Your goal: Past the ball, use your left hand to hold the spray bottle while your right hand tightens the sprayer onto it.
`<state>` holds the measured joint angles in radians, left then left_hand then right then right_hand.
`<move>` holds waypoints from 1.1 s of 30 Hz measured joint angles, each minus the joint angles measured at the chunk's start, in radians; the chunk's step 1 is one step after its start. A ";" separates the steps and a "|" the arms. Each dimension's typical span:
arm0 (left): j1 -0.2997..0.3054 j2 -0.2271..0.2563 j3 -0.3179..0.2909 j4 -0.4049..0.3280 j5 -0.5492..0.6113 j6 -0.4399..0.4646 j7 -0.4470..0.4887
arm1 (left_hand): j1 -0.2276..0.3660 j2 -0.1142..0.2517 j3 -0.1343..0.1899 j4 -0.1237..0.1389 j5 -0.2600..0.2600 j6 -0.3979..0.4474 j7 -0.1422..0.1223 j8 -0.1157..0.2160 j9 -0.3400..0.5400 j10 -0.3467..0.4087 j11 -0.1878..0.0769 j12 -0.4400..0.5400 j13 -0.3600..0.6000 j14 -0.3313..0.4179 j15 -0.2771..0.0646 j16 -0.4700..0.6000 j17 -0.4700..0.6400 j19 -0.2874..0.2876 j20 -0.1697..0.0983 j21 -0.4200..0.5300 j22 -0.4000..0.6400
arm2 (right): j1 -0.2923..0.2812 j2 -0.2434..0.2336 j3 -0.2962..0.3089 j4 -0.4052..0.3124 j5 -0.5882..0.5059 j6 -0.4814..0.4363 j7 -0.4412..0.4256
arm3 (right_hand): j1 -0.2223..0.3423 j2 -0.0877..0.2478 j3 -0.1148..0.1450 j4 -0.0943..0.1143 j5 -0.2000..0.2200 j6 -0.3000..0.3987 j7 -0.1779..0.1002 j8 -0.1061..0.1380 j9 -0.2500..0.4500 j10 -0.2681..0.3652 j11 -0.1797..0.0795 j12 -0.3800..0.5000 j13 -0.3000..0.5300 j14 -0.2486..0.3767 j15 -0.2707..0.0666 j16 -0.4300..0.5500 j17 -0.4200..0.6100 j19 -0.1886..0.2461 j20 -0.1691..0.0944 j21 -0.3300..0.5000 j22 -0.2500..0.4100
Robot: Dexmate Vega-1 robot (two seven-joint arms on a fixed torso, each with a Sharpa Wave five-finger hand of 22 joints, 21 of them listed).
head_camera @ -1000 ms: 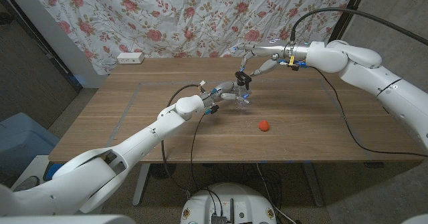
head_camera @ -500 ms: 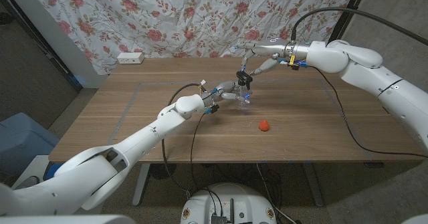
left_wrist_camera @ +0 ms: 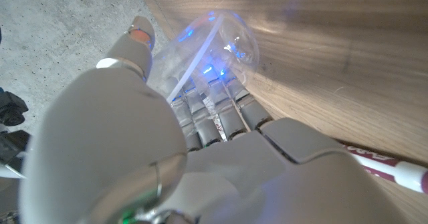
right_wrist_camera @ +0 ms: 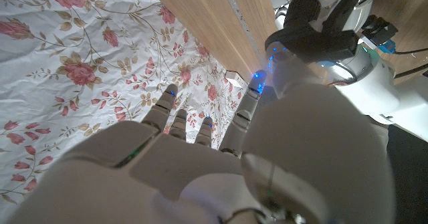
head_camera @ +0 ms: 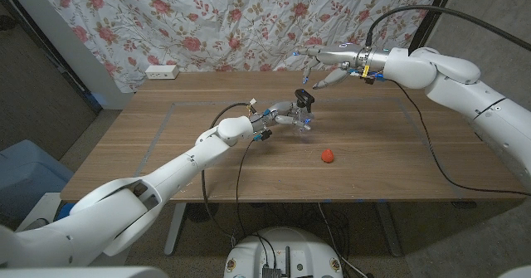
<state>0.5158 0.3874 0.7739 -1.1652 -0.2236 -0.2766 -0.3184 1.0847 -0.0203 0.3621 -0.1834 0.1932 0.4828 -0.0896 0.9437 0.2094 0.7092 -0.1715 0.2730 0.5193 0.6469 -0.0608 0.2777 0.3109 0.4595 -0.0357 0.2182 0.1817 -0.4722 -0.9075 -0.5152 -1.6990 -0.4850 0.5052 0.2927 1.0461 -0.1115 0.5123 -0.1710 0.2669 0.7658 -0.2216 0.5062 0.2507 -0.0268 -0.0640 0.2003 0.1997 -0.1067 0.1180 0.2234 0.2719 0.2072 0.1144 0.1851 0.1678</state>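
Observation:
The clear spray bottle (head_camera: 301, 122) stands on the wooden table (head_camera: 382, 153) beyond the red ball (head_camera: 328, 155). My left hand (head_camera: 278, 114) grips it from the side. In the left wrist view my fingers (left_wrist_camera: 214, 114) wrap the clear bottle (left_wrist_camera: 217, 47). The black sprayer (head_camera: 305, 100) sits on top of the bottle. My right hand (head_camera: 326, 66) hovers above and behind it, fingers spread, touching nothing. The right wrist view has my right hand (right_wrist_camera: 200, 157) apart from the black sprayer (right_wrist_camera: 311, 27).
A white power strip (head_camera: 162, 72) lies at the table's back left, in front of the floral curtain (head_camera: 249, 21). Thin tape lines (head_camera: 162, 133) mark a rectangle on the tabletop. Cables (head_camera: 241, 158) trail off my left wrist.
My right hand has let go of the sprayer and lifted up and back from it. The left hand and bottle have stayed put.

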 measured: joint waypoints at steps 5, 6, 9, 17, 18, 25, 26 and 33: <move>-0.016 -0.006 0.005 0.023 -0.001 -0.012 -0.033 | 0.000 0.000 0.000 0.000 0.000 0.000 0.000 0.000 0.000 0.000 0.000 0.000 0.000 0.000 0.000 0.000 0.000 0.000 0.000 0.000 0.000 | -0.002 -0.010 0.007 -0.016 0.006 -0.008 0.007 | 0.000 0.000 -0.004 0.004 0.000 -0.016 -0.002 -0.011 -0.007 -0.004 0.004 0.000 0.000 0.000 0.000 0.000 0.000 0.000 0.000 0.000 0.000; -0.018 -0.007 0.006 0.025 -0.001 -0.013 -0.036 | 0.000 0.000 0.000 0.000 0.000 0.000 0.000 0.000 0.000 0.000 0.000 0.000 0.000 0.000 0.000 0.000 0.000 0.000 0.000 0.000 0.000 | -0.002 -0.011 0.008 -0.018 0.007 -0.008 0.009 | 0.000 0.000 -0.004 0.004 0.000 -0.020 -0.002 -0.012 -0.009 -0.004 0.004 0.000 0.000 0.000 0.000 0.000 0.000 0.000 0.000 0.000 0.000; -0.027 -0.010 0.009 0.037 -0.002 -0.015 -0.045 | 0.000 0.000 0.000 0.000 0.000 0.000 0.000 0.000 0.000 0.000 0.000 0.000 0.000 0.000 0.000 0.000 0.000 0.000 0.000 0.000 0.000 | -0.001 -0.013 0.008 -0.021 0.008 -0.010 0.018 | 0.000 0.000 -0.004 0.004 -0.005 -0.029 0.000 -0.021 -0.012 -0.008 0.007 0.000 0.000 -0.006 0.006 0.000 0.004 0.000 0.000 0.000 0.000; -0.055 -0.022 0.016 0.072 -0.006 -0.022 -0.086 | 0.000 0.000 0.000 0.000 0.000 0.000 0.000 0.000 0.000 0.005 0.005 0.000 0.000 0.000 0.000 0.000 -0.005 0.000 0.000 0.000 0.000 | 0.014 -0.017 0.005 -0.026 0.005 -0.008 0.040 | 0.008 -0.008 -0.004 0.004 -0.005 -0.068 0.000 -0.042 -0.023 -0.026 0.003 -0.005 -0.005 -0.011 0.011 0.000 0.005 -0.006 0.006 0.000 0.000; -0.058 -0.023 0.017 0.076 -0.006 -0.022 -0.086 | 0.000 0.000 0.000 0.000 0.000 0.000 0.000 0.000 0.000 0.005 0.005 0.000 0.000 0.000 0.000 0.000 -0.005 0.000 0.000 0.000 0.000 | 0.020 -0.017 0.002 -0.026 0.002 -0.005 0.044 | 0.008 -0.008 -0.004 0.004 -0.005 -0.068 0.000 -0.044 -0.023 -0.026 0.003 -0.005 -0.005 -0.015 0.015 0.000 0.005 -0.010 0.009 0.000 0.000; -0.079 -0.031 0.022 0.103 -0.010 -0.025 -0.104 | 0.000 0.000 0.000 0.000 0.000 0.000 0.000 0.000 0.000 0.005 0.005 0.000 0.000 0.000 0.000 0.000 -0.005 0.000 0.000 0.000 0.000 | 0.022 -0.017 0.001 -0.026 -0.011 0.014 0.063 | 0.008 -0.008 -0.007 0.001 -0.005 -0.095 -0.002 -0.059 -0.032 -0.036 0.003 -0.008 -0.005 -0.022 0.022 -0.007 0.005 -0.011 0.011 0.000 0.000; -0.083 -0.032 0.023 0.108 -0.018 -0.027 -0.141 | 0.000 0.000 0.000 0.000 0.000 0.000 0.000 0.000 0.000 0.005 0.005 0.000 0.000 0.000 0.000 0.000 -0.005 0.000 0.000 0.000 0.000 | 0.040 -0.019 -0.006 -0.025 -0.014 0.018 0.067 | 0.008 -0.008 -0.007 0.001 -0.005 -0.100 -0.001 -0.063 -0.032 -0.036 0.003 -0.008 -0.005 -0.022 0.022 -0.007 0.005 -0.011 0.011 0.000 0.000; -0.105 -0.037 0.030 0.131 -0.024 -0.027 -0.185 | 0.000 0.000 0.000 0.000 0.000 0.000 0.000 0.008 0.000 0.005 0.005 0.000 0.000 -0.001 0.000 0.000 -0.005 0.000 0.000 0.000 0.000 | 0.064 -0.019 -0.017 -0.014 -0.025 0.043 0.090 | 0.008 -0.008 -0.011 0.006 -0.005 -0.124 -0.002 -0.081 -0.041 -0.049 0.005 -0.012 -0.005 -0.033 0.025 -0.007 0.005 -0.018 0.018 0.000 0.000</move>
<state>0.4112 0.3506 0.8036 -1.0342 -0.2474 -0.3041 -0.5030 1.0847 -0.0203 0.3621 -0.1834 0.1932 0.4828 -0.0896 0.9517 0.2096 0.7146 -0.1663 0.2730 0.5194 0.6464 -0.0606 0.2776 0.3062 0.4595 -0.0358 0.2182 0.1818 -0.4083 -0.9269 -0.5324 -1.7135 -0.5098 0.5483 0.3823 1.0539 -0.1199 0.5009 -0.1654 0.2624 0.6421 -0.2231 0.4248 0.2093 -0.0755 -0.0591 0.1884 0.1951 -0.1397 0.1429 0.2165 0.2765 0.1889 0.1325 0.1851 0.1678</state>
